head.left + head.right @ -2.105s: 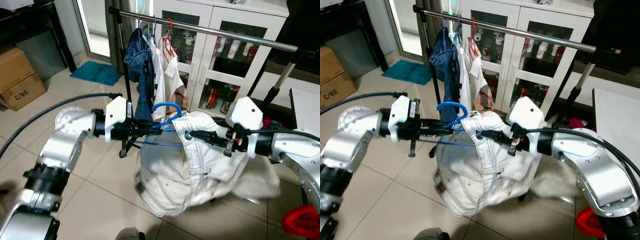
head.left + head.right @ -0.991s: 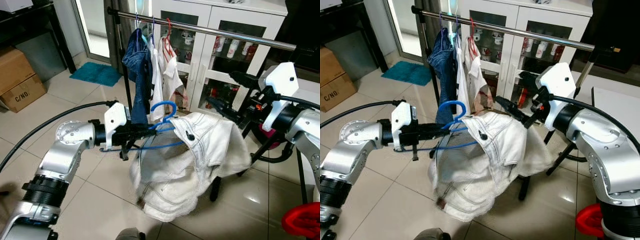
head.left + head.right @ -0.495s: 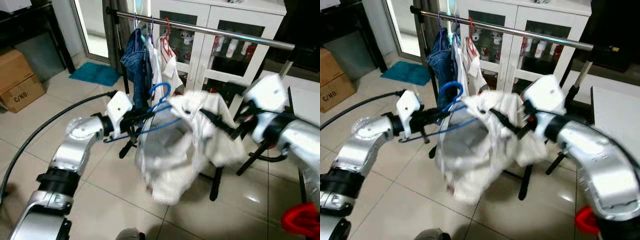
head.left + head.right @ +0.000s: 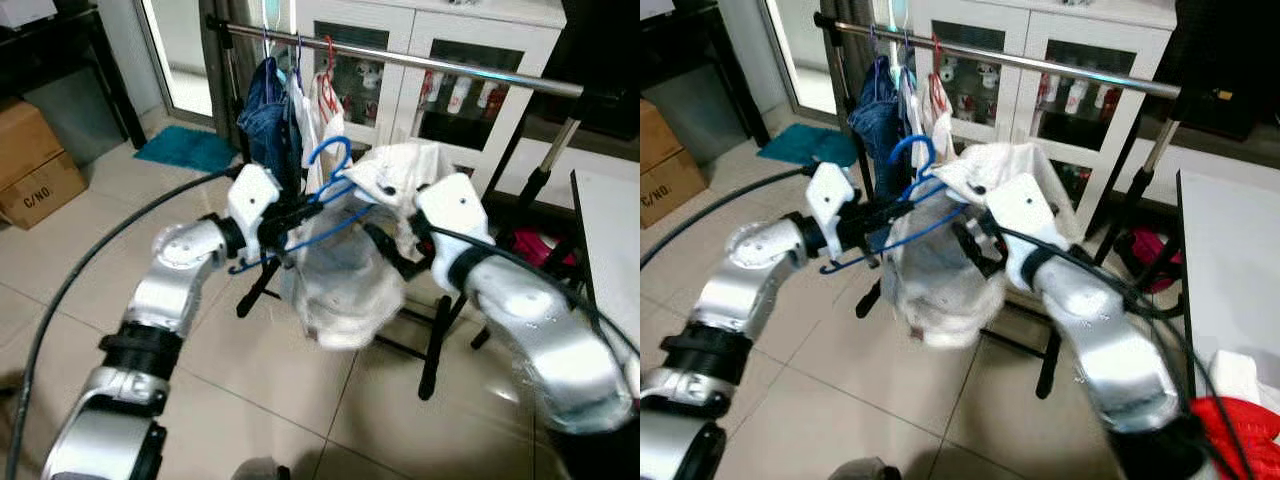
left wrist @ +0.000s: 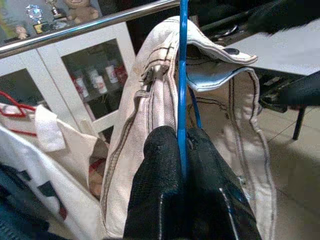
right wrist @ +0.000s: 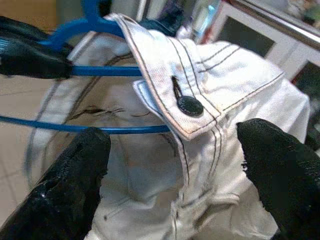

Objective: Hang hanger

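Observation:
A blue wire hanger [image 4: 330, 170] carries a white denim garment [image 4: 350, 270], held up just below the clothes rail [image 4: 450, 68]. My left gripper [image 4: 297, 217] is shut on the hanger's wire beside the hook; in the left wrist view the blue hanger [image 5: 182, 95] runs straight up from between the gripper [image 5: 183, 150] fingers. My right gripper [image 4: 385, 250] is open at the garment's front. In the right wrist view its fingers [image 6: 70, 185] stand wide apart on either side of the buttoned waistband [image 6: 190, 106], not pinching it.
Blue jeans [image 4: 268, 120] and white shirts [image 4: 325, 120] hang at the rail's left end. A white glass-door cabinet [image 4: 440, 100] stands behind. The rack's black legs [image 4: 430, 350] cross the tiled floor. A cardboard box [image 4: 35, 165] sits left, a red item [image 4: 1240, 430] lower right.
My left arm has moved the hanger and garment towards the rail. My right gripper, off to the right earlier, has come in close to the waistband.

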